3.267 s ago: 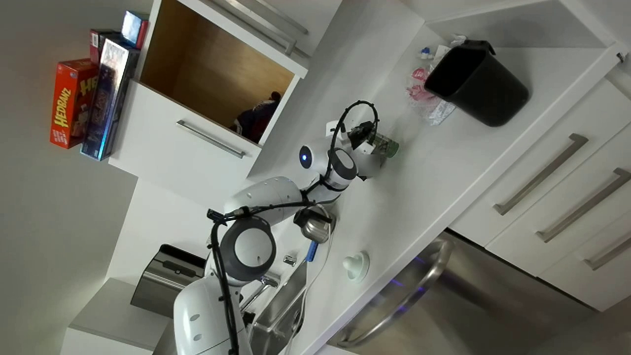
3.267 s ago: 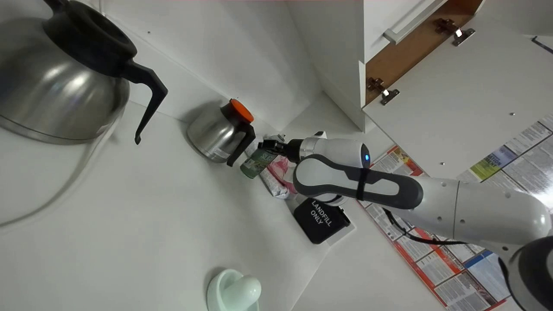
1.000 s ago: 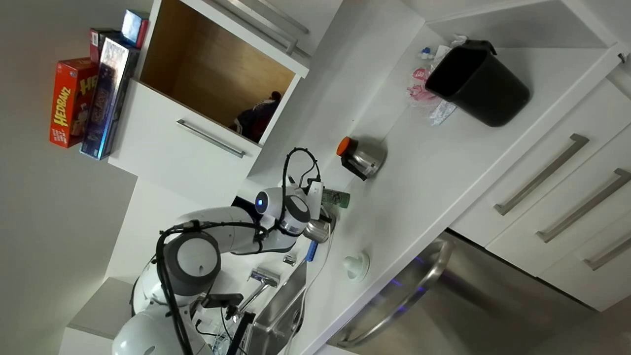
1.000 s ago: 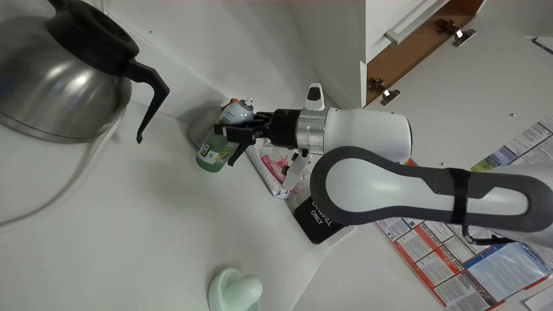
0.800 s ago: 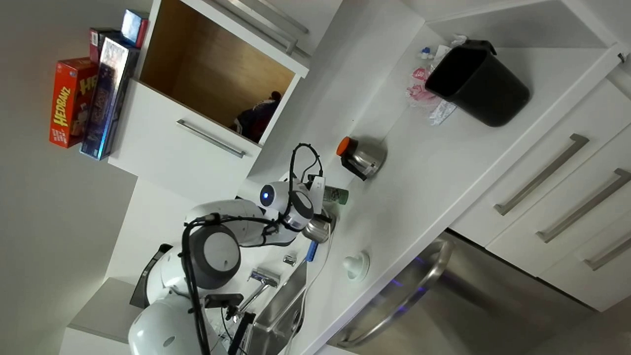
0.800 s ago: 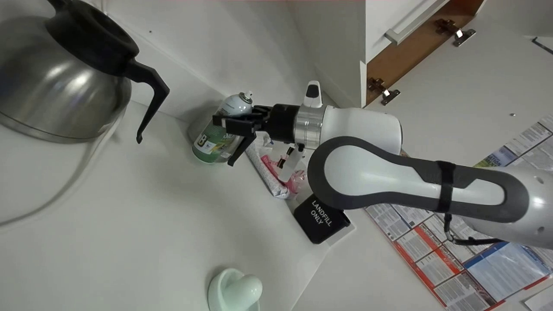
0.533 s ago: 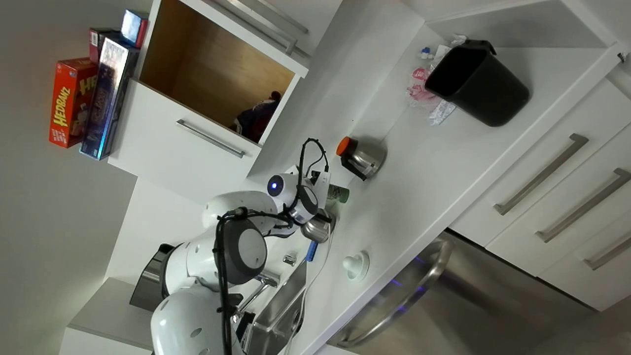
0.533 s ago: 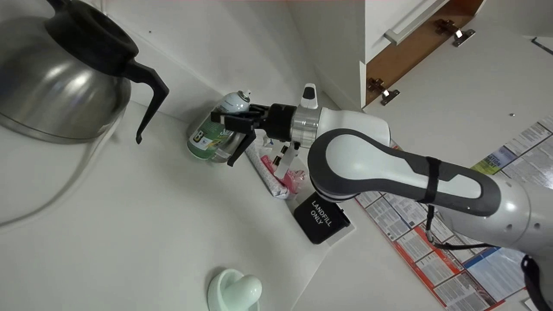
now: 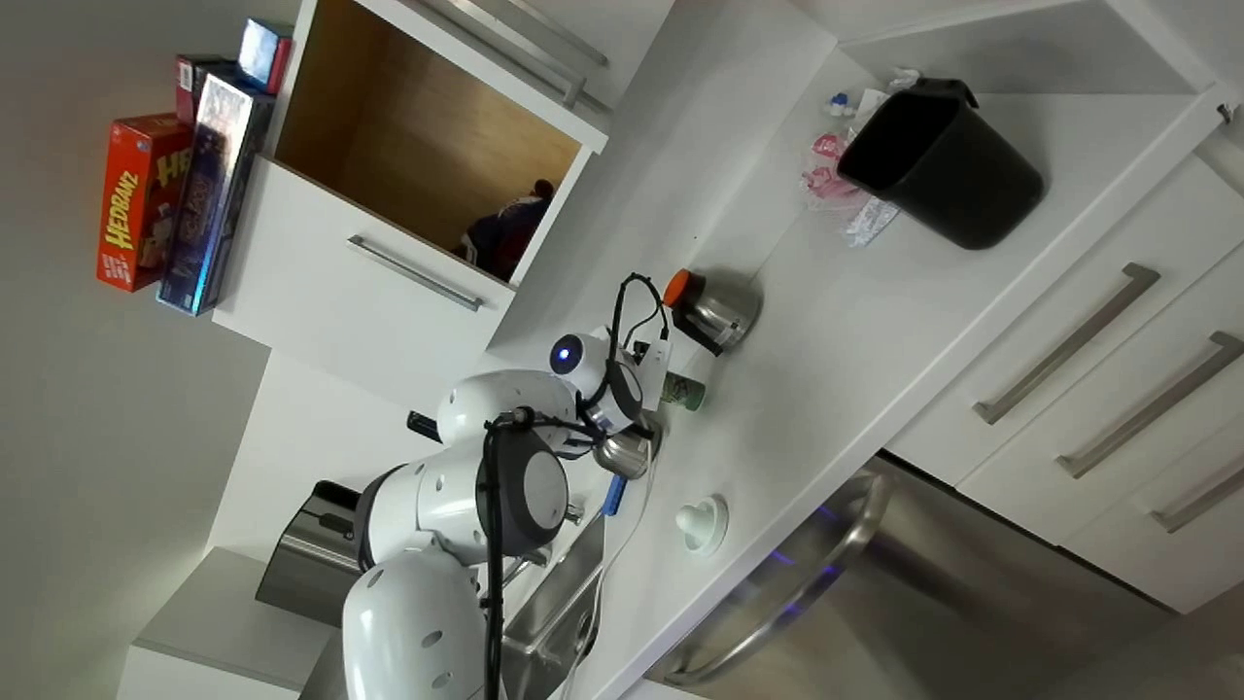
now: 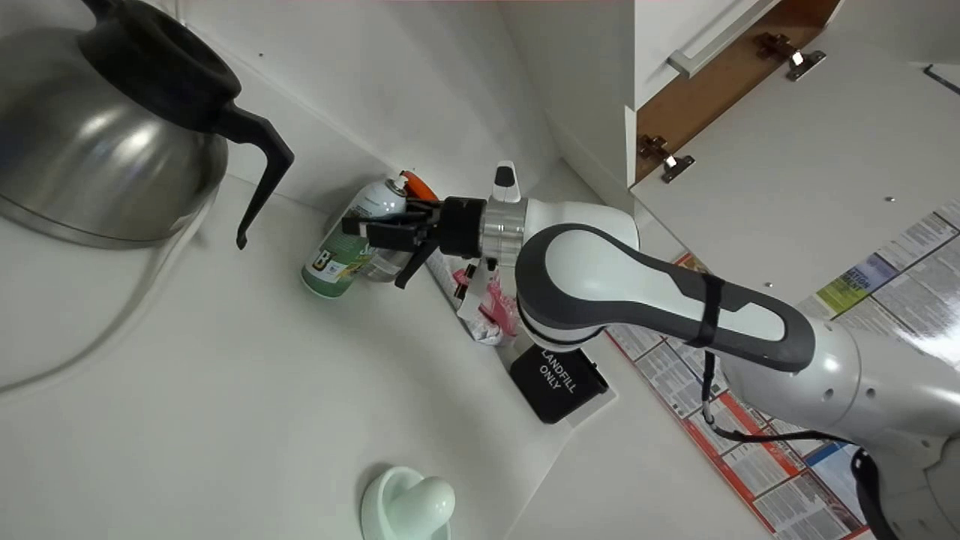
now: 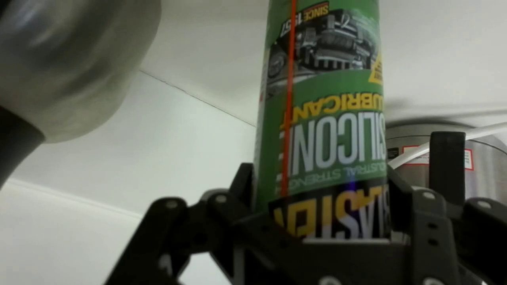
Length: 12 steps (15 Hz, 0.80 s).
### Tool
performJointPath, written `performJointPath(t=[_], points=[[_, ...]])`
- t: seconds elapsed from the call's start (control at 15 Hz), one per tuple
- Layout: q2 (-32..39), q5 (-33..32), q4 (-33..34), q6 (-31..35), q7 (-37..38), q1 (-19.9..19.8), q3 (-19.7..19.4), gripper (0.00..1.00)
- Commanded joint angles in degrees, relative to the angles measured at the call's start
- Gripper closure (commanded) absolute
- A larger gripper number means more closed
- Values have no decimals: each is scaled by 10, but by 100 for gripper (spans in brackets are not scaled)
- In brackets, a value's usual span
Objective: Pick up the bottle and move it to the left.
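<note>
The bottle is a green spray can [image 10: 341, 255] with a white top and a red straw along its side; its lower part shows in an exterior view [image 9: 684, 391]. My gripper [image 10: 369, 229] is shut round its upper body. In the wrist view the fingers [image 11: 321, 194] press on both sides of the can [image 11: 332, 130]. The can is tilted a little in an exterior view, in front of the small steel carafe. I cannot tell whether its base touches the counter. The fingers are hidden behind the wrist in an exterior view.
A small steel carafe [image 9: 724, 311] with an orange lid stands behind the can. A large steel carafe [image 10: 90, 150] and a white cable [image 10: 112, 330] are nearby. A pale green mortar [image 10: 379, 510] stands on the counter. A black bin [image 9: 972, 185] and pink-and-white plastic [image 9: 831, 180] lie farther off.
Over the last 3.3 seconds my gripper has carried the can away from the bin and pink plastic, past the small carafe, towards the large carafe. The grip has stayed shut.
</note>
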Motion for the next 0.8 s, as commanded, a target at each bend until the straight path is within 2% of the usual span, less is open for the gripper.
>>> performJointPath(t=[0.0,0.07,0.13,0.2,0.27,0.53,0.6,0.67,0.73], points=[[6,17,31,-31,-38,15,-2,50],[6,19,33,-33,-41,19,-5,45],[4,20,35,-34,-45,23,-9,6],[3,22,36,-34,-45,26,-12,5],[-1,22,37,-31,-44,30,-17,0],[-35,28,30,-18,-18,48,-40,0],[-54,37,23,-19,3,55,-54,0],[-82,45,17,-14,39,80,-93,0],[-101,56,11,-20,66,93,-114,0]])
